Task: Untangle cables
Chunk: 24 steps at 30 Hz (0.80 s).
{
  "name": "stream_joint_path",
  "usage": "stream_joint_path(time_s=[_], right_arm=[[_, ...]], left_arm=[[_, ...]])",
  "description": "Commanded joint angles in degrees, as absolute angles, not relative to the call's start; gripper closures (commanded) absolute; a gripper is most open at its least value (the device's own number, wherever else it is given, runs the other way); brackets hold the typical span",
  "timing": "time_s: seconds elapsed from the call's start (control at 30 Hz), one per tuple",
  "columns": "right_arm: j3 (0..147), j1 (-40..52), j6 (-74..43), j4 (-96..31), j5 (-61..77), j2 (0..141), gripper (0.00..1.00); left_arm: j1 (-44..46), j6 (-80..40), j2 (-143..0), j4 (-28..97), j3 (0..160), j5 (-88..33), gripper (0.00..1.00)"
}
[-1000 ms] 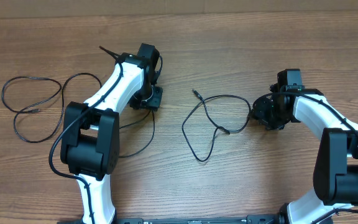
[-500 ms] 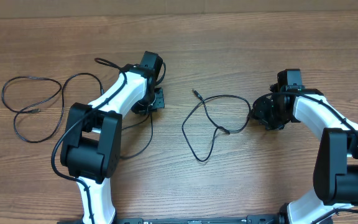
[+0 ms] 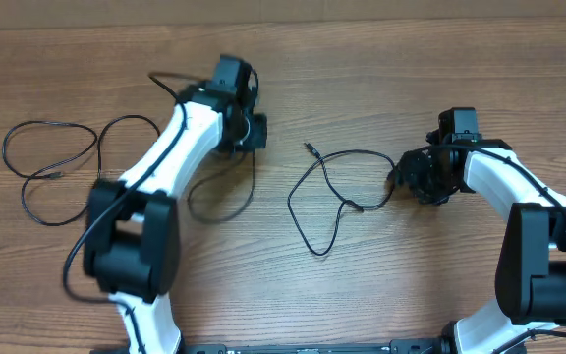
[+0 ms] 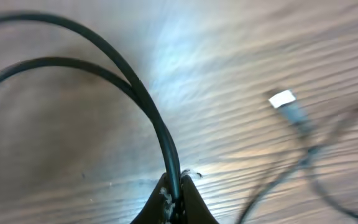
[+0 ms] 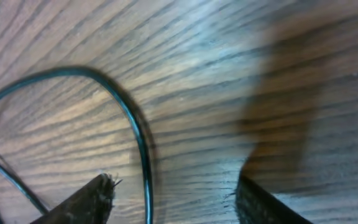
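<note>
Thin black cables lie in two groups on the wooden table. One cable (image 3: 57, 174) loops at the far left and runs toward my left arm. My left gripper (image 3: 249, 128) is shut on a strand of it (image 4: 148, 106), which is pinched between the fingertips (image 4: 191, 196); a slack loop (image 3: 252, 177) hangs below. A small plug (image 4: 283, 98) lies to the right. A second cable (image 3: 350, 204) curls in the middle. My right gripper (image 3: 401, 177) is open at that cable's right end, and the strand (image 5: 143, 149) runs between the fingers (image 5: 98, 193) untouched.
The table's far edge meets a brown wall at the top of the overhead view. Both white arms reach in from the near edge, with their own thicker black cables (image 3: 86, 246) alongside.
My left gripper has closed on the cable and carried it away from the near edge, dragging the loop along. My right gripper has opened wider in place.
</note>
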<state>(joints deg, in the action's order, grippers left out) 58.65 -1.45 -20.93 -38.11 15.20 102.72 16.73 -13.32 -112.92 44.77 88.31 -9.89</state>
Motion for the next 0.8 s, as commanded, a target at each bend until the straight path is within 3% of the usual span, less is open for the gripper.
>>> stream_joint_path(time_s=[0.0, 0.03, 0.07, 0.43, 0.77], right_arm=[[59.2, -1.7, -21.2, -38.0, 14.0, 103.0, 0.24], [59.2, -1.7, -21.2, -38.0, 14.0, 103.0, 0.05], [59.2, -1.7, -21.2, -37.9, 14.0, 103.0, 0.0], [59.2, -1.7, -21.2, -37.6, 14.0, 103.0, 0.0], [59.2, -1.7, -21.2, -37.5, 14.0, 103.0, 0.0]], left_arm=[[16.4, -8.2, -105.3, 42.1, 91.0, -8.4, 0.96], [16.3, -7.6, -104.1, 41.2, 91.0, -6.4, 0.96], [16.3, -7.3, -103.5, 40.6, 91.0, -4.9, 0.96], [12.2, -2.4, -98.3, 31.9, 91.0, 11.1, 0.96], [5.4, -2.8, -98.3, 32.1, 91.0, 11.8, 0.96]])
